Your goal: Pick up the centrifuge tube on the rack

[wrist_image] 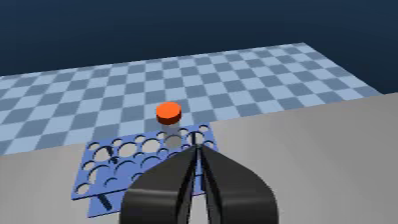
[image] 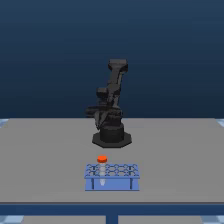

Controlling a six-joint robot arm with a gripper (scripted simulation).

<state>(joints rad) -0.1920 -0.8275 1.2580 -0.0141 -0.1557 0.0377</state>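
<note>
In the exterior view the rack (image: pixel 111 177) sits on the grey tabletop (image: pixel 40 160) just before the arm's base, the centrifuge tube (image: pixel 102 160) upright in a front-row hole. The wrist view shows the gripper (wrist_image: pixel 196 148) pinched narrow, empty, above the rack (wrist_image: pixel 115 165), near the centrifuge tube (wrist_image: pixel 169 116).

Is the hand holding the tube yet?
No. In the wrist view the tube stands in the rack, apart from the closed hand.

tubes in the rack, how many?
1. The tube with an orange cap stands in a hole near one end of the rack, beyond the fingers. Other visible holes look empty; the fingers hide some.
</note>
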